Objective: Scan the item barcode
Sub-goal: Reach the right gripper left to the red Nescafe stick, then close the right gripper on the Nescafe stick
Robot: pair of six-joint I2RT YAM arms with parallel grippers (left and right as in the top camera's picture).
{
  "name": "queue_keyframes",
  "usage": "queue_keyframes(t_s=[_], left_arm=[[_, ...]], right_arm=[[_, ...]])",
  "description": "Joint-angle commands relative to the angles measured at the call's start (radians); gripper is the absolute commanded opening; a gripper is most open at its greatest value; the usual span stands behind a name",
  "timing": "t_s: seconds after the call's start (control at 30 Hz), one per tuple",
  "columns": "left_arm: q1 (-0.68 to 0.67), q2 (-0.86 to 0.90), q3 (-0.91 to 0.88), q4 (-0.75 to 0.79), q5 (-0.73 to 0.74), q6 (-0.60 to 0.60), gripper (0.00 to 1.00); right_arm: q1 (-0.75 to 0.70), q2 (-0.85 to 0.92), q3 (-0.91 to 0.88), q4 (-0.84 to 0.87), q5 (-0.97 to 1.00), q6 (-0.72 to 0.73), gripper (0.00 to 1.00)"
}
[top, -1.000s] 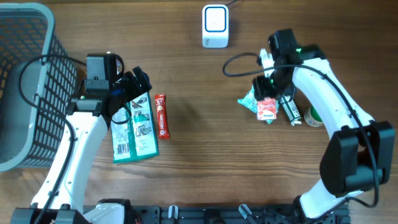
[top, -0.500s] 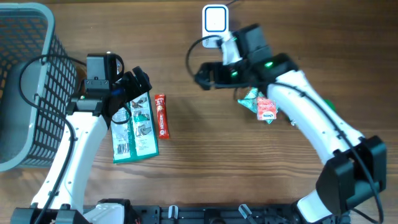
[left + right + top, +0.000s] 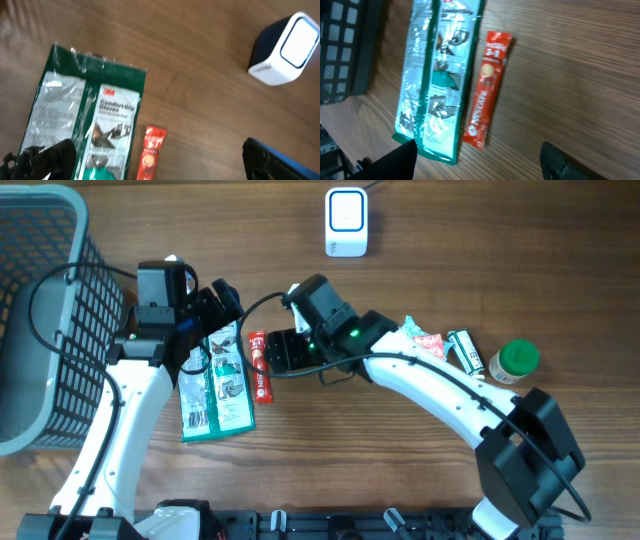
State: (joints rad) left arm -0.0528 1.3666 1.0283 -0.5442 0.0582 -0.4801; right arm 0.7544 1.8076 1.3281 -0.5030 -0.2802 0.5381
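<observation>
Beside the glove pack (image 3: 218,390), a red sachet (image 3: 260,370) below the wide-spread right gripper (image 3: 272,352); left gripper (image 3: 212,320) even wider.

L arm is seen bent at the left side, w/ L gripper (image 3: 210,325) spread wide. R arm is stretched across from the right twd centre-left, R gripper (image 3: 272,352) pointed down, fingers parted.

My two arms are white shells with black joints. The left arm (image 3: 115,425), beside the basket (image 3: 60,194), trails a looping black cable, as does the right arm (image 3: 440,385). The left hand (image 3: 222,305) and right hand (image 3: 272,352) are black, with green lights behind them.
</observation>
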Motion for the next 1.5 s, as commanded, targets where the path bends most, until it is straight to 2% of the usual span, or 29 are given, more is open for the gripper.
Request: queue_keyframes(t_s=[0.0, 0.03, 0.13, 0.23, 0.37, 0.57, 0.63, 0.9, 1.03, 1.23, 1.37, 1.47], left_arm=[[0.005, -0.011, 0.016, 0.036, -0.056, -0.002, 1.0], [0.014, -0.011, 0.016, 0.025, -0.075, -0.016, 1.0], [0.069, -0.003, 0.016, -0.044, -0.151, -0.088, 1.0], [0.149, 0.015, 0.016, -0.086, -0.145, -0.105, 1.0], [0.216, 0.028, 0.016, -0.124, -0.13, -0.105, 1.0], [0.225, 0.029, 0.016, -0.134, -0.13, -0.105, 1.0], [0.225, 0.029, 0.016, -0.134, -0.13, -0.105, 1.0], [0.225, 0.029, 0.016, -0.134, -0.13, -0.105, 1.0], [0.225, 0.029, 0.016, -0.134, -0.13, -0.105, 1.0], [0.225, 0.029, 0.016, -0.134, -0.13, -0.105, 1.0], [0.225, 0.029, 0.016, -0.134, -0.13, -0.105, 1.0], [0.225, 0.029, 0.016, -0.134, -0.13, -0.105, 1.0]], right_arm=[[0.022, 0.011, -0.008, 0.008, 0.044, 0.04, 0.82], [0.026, 0.011, -0.008, 0.009, 0.044, 0.042, 0.8], [0.042, 0.016, -0.008, 0.021, 0.055, 0.042, 0.54], [0.074, 0.032, -0.008, 0.035, 0.12, 0.062, 0.3], [0.13, 0.074, -0.008, 0.064, 0.227, 0.078, 0.31], [0.206, 0.174, -0.008, 0.109, 0.385, 0.12, 0.34], [0.23, 0.215, -0.008, 0.136, 0.404, 0.12, 0.38], [0.259, 0.276, -0.008, 0.182, 0.423, 0.12, 0.36], [0.264, 0.292, -0.008, 0.189, 0.468, 0.12, 0.25], [0.261, 0.3, -0.008, 0.143, 0.593, 0.145, 0.23], [0.245, 0.3, -0.008, 0.111, 0.602, 0.143, 0.14], [0.226, 0.291, -0.007, 0.086, 0.625, 0.142, 0.13]])
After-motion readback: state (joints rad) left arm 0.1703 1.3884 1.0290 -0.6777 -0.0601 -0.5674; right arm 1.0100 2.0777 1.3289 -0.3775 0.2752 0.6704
